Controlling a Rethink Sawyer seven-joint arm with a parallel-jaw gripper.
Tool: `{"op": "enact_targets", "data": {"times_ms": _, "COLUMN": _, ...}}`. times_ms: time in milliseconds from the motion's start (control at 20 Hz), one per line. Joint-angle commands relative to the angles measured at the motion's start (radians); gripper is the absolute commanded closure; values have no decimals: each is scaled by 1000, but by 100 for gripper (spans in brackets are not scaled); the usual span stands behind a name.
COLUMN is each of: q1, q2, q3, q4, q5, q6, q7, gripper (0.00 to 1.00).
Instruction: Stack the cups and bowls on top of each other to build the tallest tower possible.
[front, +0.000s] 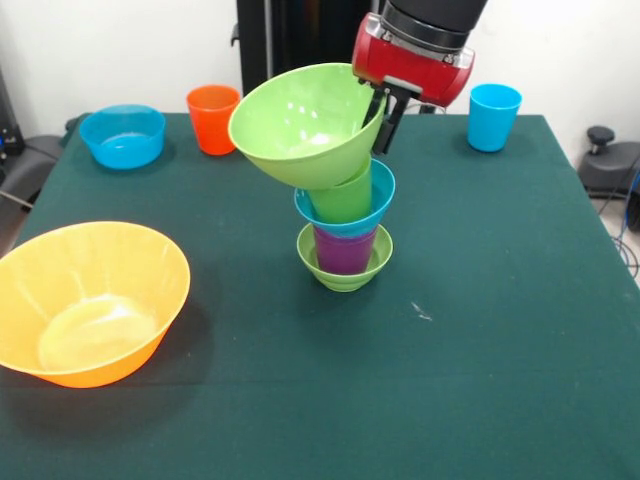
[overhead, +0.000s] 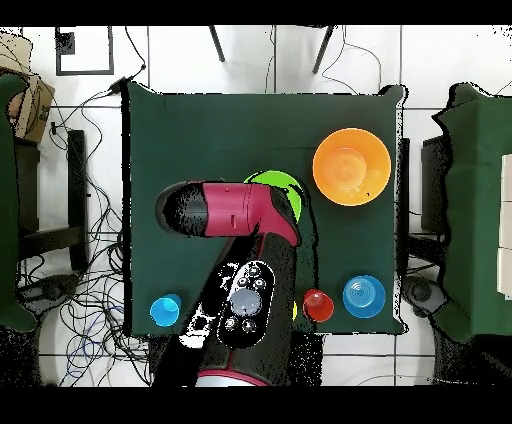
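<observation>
The tower stands mid-table: a small green bowl (front: 343, 270), a purple cup (front: 344, 250), a small blue bowl (front: 378, 205) and a green cup (front: 345, 196). A medium green bowl (front: 300, 125) sits tilted on top of the green cup, its opening facing the front left. My gripper (front: 385, 112) is shut on this bowl's right rim. In the overhead view the arm (overhead: 240, 210) covers the tower, and only the green bowl's edge (overhead: 275, 182) shows.
A very large orange bowl (front: 85, 300) (overhead: 351, 167) sits at the front left. A medium blue bowl (front: 123, 135) (overhead: 364, 296), an orange cup (front: 212, 118) (overhead: 317, 304) and a light blue cup (front: 494, 116) (overhead: 165, 309) stand along the far edge. The yellow cup is hidden.
</observation>
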Motion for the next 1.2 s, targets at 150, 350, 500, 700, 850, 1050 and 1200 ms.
{"op": "enact_targets", "data": {"times_ms": 150, "q1": 13, "q2": 1, "q3": 96, "q4": 49, "q5": 4, "q6": 32, "q7": 83, "gripper": 100}}
{"op": "enact_targets", "data": {"times_ms": 350, "q1": 16, "q2": 4, "q3": 94, "q4": 48, "q5": 5, "q6": 32, "q7": 88, "gripper": 100}}
{"op": "enact_targets", "data": {"times_ms": 500, "q1": 17, "q2": 8, "q3": 95, "q4": 48, "q5": 5, "q6": 25, "q7": 93, "gripper": 100}}
{"op": "enact_targets", "data": {"times_ms": 700, "q1": 24, "q2": 12, "q3": 90, "q4": 48, "q5": 5, "q6": 22, "q7": 103, "gripper": 100}}
{"op": "enact_targets", "data": {"times_ms": 850, "q1": 37, "q2": 11, "q3": 81, "q4": 49, "q5": 7, "q6": 24, "q7": 118, "gripper": 100}}
{"op": "enact_targets", "data": {"times_ms": 1050, "q1": 45, "q2": 15, "q3": 76, "q4": 49, "q5": 8, "q6": 18, "q7": 128, "gripper": 100}}
{"op": "enact_targets", "data": {"times_ms": 1200, "q1": 46, "q2": 19, "q3": 76, "q4": 46, "q5": 11, "q6": 19, "q7": 128, "gripper": 100}}
